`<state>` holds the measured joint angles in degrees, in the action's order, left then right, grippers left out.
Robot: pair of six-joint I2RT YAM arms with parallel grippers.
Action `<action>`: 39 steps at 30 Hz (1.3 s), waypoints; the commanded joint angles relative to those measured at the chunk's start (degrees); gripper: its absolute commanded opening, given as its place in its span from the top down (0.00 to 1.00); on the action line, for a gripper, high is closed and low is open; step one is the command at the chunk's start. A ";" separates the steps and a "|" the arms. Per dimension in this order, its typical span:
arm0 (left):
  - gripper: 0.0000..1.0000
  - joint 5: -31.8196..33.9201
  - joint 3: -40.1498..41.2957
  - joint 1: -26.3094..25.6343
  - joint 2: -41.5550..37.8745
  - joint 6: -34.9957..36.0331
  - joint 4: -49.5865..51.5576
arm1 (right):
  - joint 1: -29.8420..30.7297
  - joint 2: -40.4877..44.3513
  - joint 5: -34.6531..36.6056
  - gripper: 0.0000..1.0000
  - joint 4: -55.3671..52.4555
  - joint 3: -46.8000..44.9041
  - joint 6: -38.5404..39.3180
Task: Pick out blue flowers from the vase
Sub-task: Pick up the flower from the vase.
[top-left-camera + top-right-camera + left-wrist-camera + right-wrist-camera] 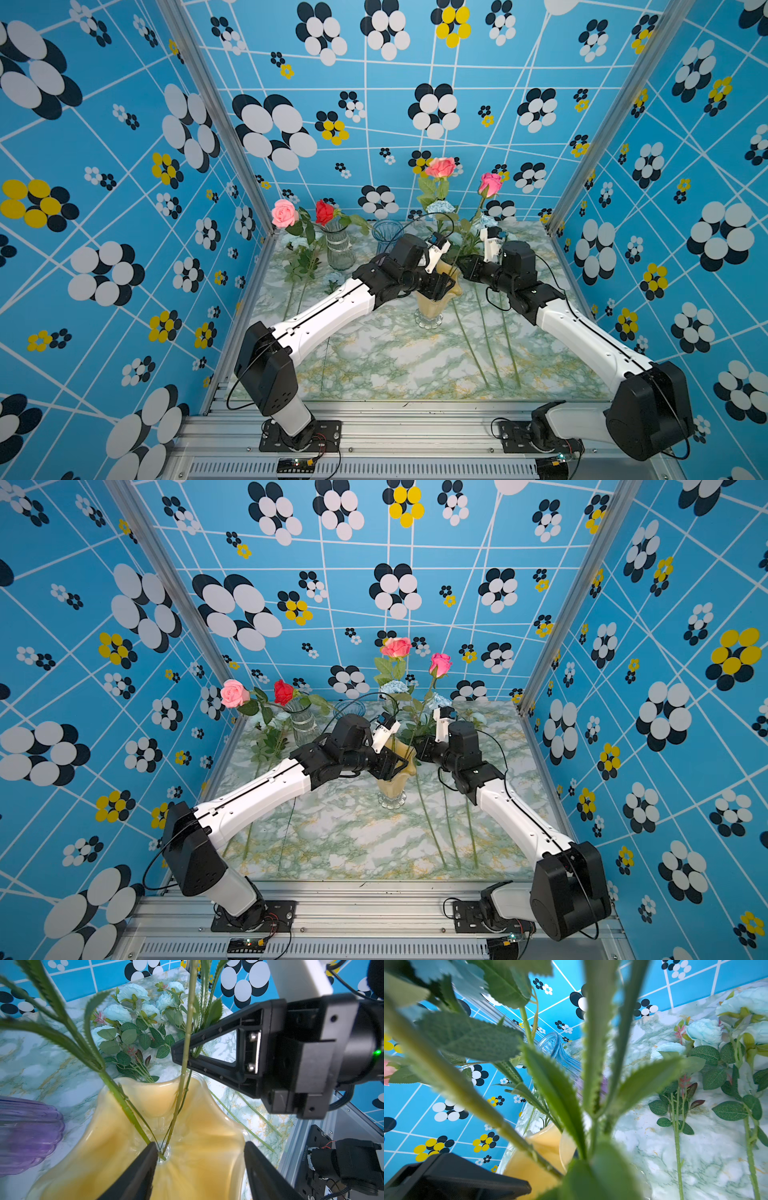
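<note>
A yellow wavy-rimmed vase (428,309) (197,1115) stands mid-table, holding pink roses (440,167) and pale blue flowers (439,206) (441,699). My left gripper (200,1144) (436,291) is part open over the vase's mouth, holding nothing. My right gripper (180,1056) (460,266) is shut just above the rim on a thin green stem with long saw-edged leaves. That stem's bloom is out of both wrist views. More blue flowers (133,1001) (704,1030) lie on the table behind the vase.
A clear glass vase (338,249) at the back left holds a red rose (324,211) and a pink one. An empty bluish glass vase (386,235) stands beside it. Loose stems (486,349) lie right of the yellow vase. Patterned walls close three sides.
</note>
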<state>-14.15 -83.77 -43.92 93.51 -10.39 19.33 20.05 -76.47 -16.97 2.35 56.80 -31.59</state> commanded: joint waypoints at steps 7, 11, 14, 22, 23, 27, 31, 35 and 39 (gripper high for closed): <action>0.38 -2.58 -4.23 0.03 3.41 0.99 -1.97 | 0.12 5.84 0.88 0.94 -8.39 5.70 2.13; 0.45 -3.99 -5.76 -0.07 4.60 0.86 -3.28 | 0.15 7.63 0.06 0.94 -9.38 6.35 1.35; 0.50 -4.30 -7.04 -0.04 5.40 1.24 -3.51 | 0.24 8.15 -1.63 0.94 -9.38 6.52 0.67; 0.60 -5.72 -8.64 -0.04 5.36 0.73 -4.70 | 1.02 9.52 -2.59 0.93 -11.21 7.28 1.55; 0.55 -5.21 -8.67 -0.03 5.06 0.73 -4.50 | 1.04 9.79 -2.02 0.93 -11.60 7.27 1.84; 0.26 0.65 -9.26 0.19 3.91 1.06 -0.30 | 1.01 10.63 1.53 0.93 -14.24 7.56 3.35; 0.23 5.63 -8.33 1.25 2.38 -0.73 3.03 | 1.04 10.64 3.65 0.94 -16.41 8.24 4.17; 0.23 6.71 -8.11 3.49 2.31 -1.90 4.24 | 1.03 10.07 2.95 0.94 -15.93 7.83 3.70; 0.25 6.43 -10.99 4.88 4.40 -1.91 6.50 | 1.09 10.11 2.49 0.93 -15.70 7.45 3.38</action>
<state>-9.23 -91.55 -39.97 97.51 -11.53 22.85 20.71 -66.85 -14.90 -12.29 63.40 -28.91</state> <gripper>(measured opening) 0.761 0.067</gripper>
